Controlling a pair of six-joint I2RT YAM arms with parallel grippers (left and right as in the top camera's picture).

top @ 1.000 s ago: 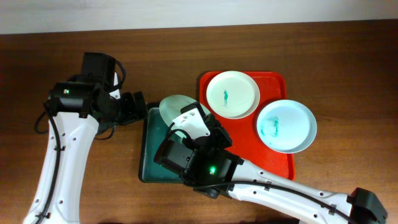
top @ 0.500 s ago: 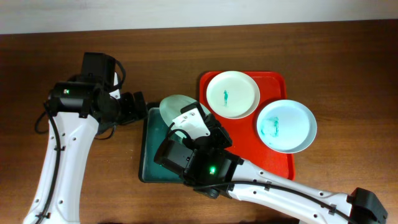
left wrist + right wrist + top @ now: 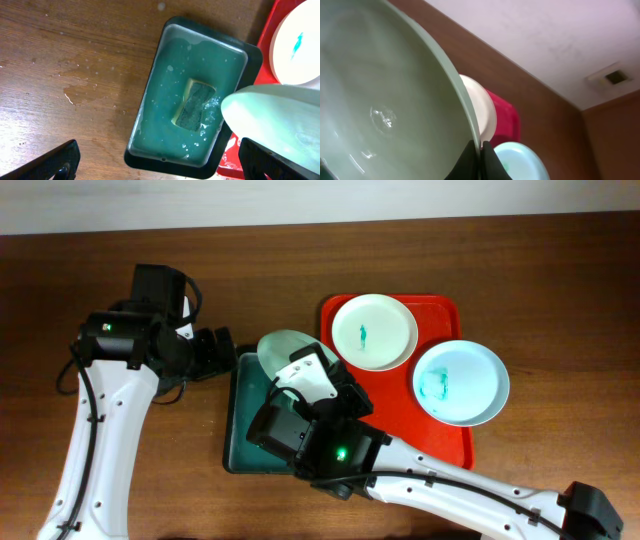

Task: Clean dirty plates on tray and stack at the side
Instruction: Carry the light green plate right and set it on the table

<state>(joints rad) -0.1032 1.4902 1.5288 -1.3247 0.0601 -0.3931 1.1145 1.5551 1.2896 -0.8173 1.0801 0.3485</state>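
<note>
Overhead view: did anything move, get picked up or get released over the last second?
Nothing visibly changed. The right pincer stays shut on the pale green plate over a corner of the teal basin, the left pincer stays open beside it, and the white plate and pale blue plate, both smeared, stay on the red tray.

Overhead camera looks straight down on the whole table (image 3: 560,280). Left wrist camera looks down, nearer, on the teal basin (image 3: 149,90), red tray (image 3: 265,70) at two o'clock. Right wrist camera sits tight against a plate (image 3: 380,100), facing the same tray beyond.
</note>
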